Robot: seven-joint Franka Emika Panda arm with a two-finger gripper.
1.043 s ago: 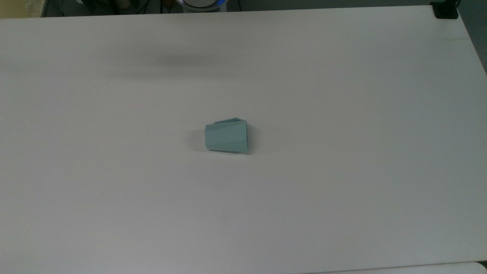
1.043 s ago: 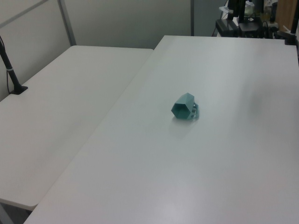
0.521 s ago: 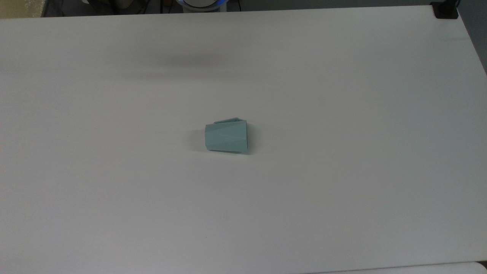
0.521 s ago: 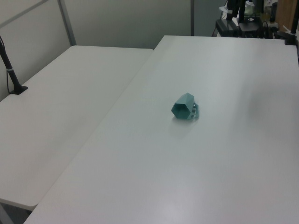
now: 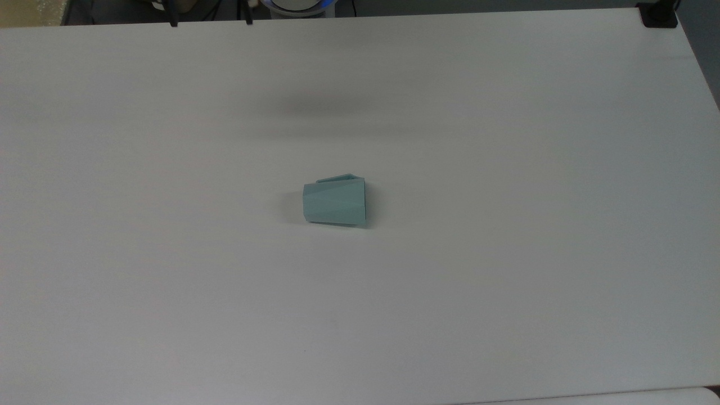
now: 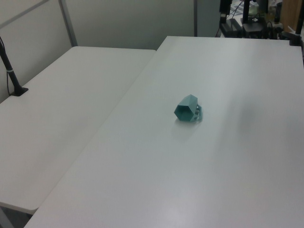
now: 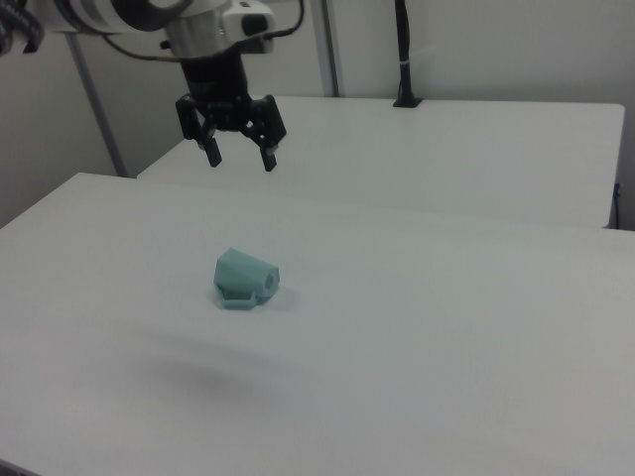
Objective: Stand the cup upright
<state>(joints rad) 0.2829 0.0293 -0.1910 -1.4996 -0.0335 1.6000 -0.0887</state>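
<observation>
One cup is all I have to work with, and it lies on its side near the middle of the white table. In the top view its wider rim end points to the top view's right and the narrower base to the top view's left, with the small handle along its upper edge. In the left view I look into a hexagonal end of it; in the right view the handle lies flat on the tabletop toward the camera.

I count one arm and one gripper. In the right view it hangs in the air above and in front of the cup, well apart from it, with its two fingers spread wide and nothing between them. In the top view two dark fingertips poke in at the upper edge.

Two tables are in sight: the one carrying the cup, and a second white table butted against it on the left view's left. One black post stands on that second table's far edge.
</observation>
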